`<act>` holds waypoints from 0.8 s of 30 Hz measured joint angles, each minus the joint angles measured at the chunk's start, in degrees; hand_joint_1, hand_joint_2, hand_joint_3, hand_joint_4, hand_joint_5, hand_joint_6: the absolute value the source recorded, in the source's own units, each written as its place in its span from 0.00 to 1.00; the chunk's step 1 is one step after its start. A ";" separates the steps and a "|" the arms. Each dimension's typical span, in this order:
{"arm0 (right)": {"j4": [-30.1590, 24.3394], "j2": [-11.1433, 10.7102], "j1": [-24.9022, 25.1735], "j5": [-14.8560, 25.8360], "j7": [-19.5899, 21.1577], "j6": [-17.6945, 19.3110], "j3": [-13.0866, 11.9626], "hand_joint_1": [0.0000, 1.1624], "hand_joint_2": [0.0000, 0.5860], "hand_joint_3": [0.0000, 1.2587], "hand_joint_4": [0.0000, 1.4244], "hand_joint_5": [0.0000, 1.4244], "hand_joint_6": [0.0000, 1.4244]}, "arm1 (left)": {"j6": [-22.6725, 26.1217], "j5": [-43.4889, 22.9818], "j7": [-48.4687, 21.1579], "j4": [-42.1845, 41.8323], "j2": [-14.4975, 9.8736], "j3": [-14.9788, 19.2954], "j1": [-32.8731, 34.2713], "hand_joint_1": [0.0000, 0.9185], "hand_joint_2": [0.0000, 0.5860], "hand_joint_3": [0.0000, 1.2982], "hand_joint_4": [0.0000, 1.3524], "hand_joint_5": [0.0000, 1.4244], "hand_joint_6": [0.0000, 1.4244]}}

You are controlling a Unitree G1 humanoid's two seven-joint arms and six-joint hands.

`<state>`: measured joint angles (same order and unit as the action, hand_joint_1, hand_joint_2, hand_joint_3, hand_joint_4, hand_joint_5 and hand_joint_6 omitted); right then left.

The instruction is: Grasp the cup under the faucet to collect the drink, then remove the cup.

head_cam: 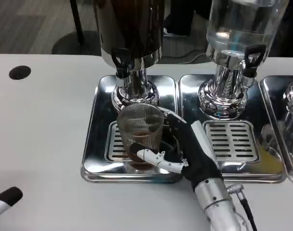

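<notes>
A ribbed clear cup (pixel 140 132) stands on the drip grate of the left dispenser's steel tray (pixel 95 144), below the black faucet (pixel 121 61). A little dark drink lies in the cup's bottom. My right hand (pixel 187 151) grips the cup from its right side, one white finger (pixel 158 160) wrapped across the front near the base. The dispenser above holds a dark drink in its tank (pixel 129 24). At the bottom left edge, the tip of my left hand (pixel 4 199) rests low over the table, holding nothing that I can see.
A second dispenser (pixel 237 29) with clear liquid stands to the right on its own tray (pixel 254 161), and a third tray (pixel 288 125) shows at the right edge. A black round hole (pixel 19 72) marks the table's far left.
</notes>
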<state>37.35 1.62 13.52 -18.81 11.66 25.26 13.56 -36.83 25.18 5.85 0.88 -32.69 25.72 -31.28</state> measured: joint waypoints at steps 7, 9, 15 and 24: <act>-4.63 -0.09 -2.47 -0.15 -0.63 -2.55 0.37 0.70 0.37 0.23 0.26 0.26 0.15 | 0.00 0.05 0.00 0.02 0.05 -0.11 0.01 0.00 0.07 0.00 0.00 0.00 0.00; -5.43 -0.11 -2.72 -0.16 -0.90 -3.08 0.46 0.70 0.37 0.23 0.26 0.27 0.16 | -0.01 0.09 0.00 0.02 0.07 -0.15 0.01 0.00 0.07 0.00 0.00 0.00 0.00; -7.23 -0.14 -3.15 -0.20 -1.18 -3.88 0.69 0.70 0.37 0.23 0.26 0.27 0.16 | -0.01 0.11 0.00 0.02 0.12 -0.17 0.01 0.00 0.07 0.00 0.00 0.00 0.00; -9.52 -1.30 -5.34 -0.13 -1.83 -4.04 0.52 0.69 0.40 0.24 0.28 0.28 0.17 | 0.00 0.29 0.01 0.22 0.19 -0.88 0.21 0.00 0.07 0.00 0.00 0.00 0.00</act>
<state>27.83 0.32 8.18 -18.94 9.83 21.22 14.08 -36.82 25.47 5.85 1.10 -32.51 24.84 -31.06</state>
